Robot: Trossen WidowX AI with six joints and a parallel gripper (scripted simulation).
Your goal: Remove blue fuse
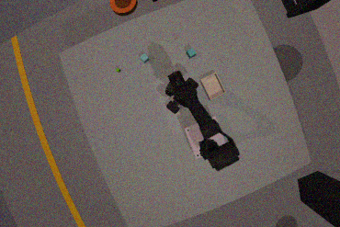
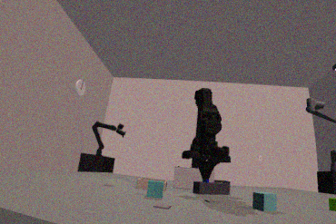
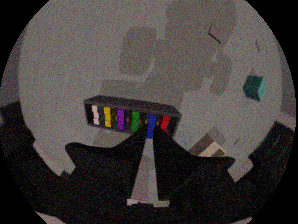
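The blue fuse (image 3: 151, 126) (image 2: 206, 181) stands upright in the fuse block (image 3: 132, 105) (image 2: 202, 189), between the green fuse (image 3: 135, 121) and the red fuse (image 3: 165, 123). My gripper (image 3: 150, 127) (image 2: 206, 179) is shut on the blue fuse's upper end, with the fingers pointing down from above the block. The fuse's lower end is hidden in the block. White (image 3: 95, 115), yellow (image 3: 107, 117) and purple (image 3: 120, 120) fuses stand further left in the wrist view. The tray (image 1: 212, 86) (image 3: 216, 149) (image 2: 144, 183) looks empty and lies beside the block, past the red fuse. The arm covers the block in the top view.
One teal cube (image 1: 191, 52) (image 2: 154, 189) (image 3: 254, 88) stands beyond the tray. Another teal cube (image 1: 144, 58) (image 2: 264, 201) stands on the other side. A small green object (image 1: 118, 70) (image 2: 332, 204) lies further out.
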